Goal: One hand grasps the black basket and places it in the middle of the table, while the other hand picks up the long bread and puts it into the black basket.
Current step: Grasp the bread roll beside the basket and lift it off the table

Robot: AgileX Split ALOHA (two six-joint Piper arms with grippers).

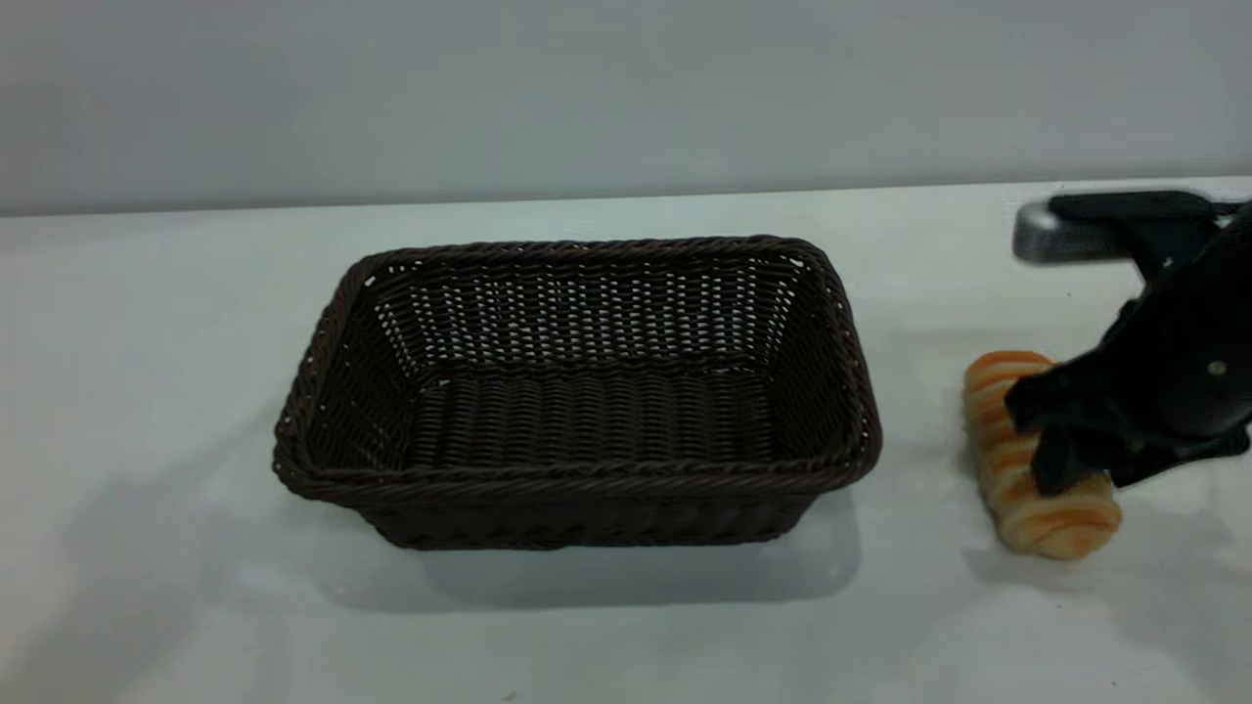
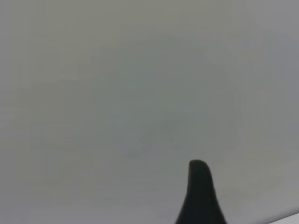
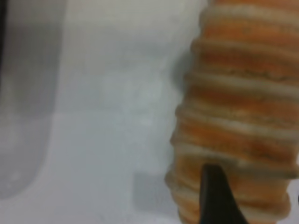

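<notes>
One black basket (image 1: 577,391) stands mid-counter (image 1: 147,391). Right gripper (image 1: 1051,445) is down on the long bread (image 1: 1017,489) beside it; it is part open, not yet closed on it, and the left gripper is empty, though whether it is open or closed cannot be told.

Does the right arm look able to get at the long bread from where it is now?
Probably yes: the right gripper is already down over the long bread, with nothing between them.

No text, label or number can be read anywhere.
</notes>
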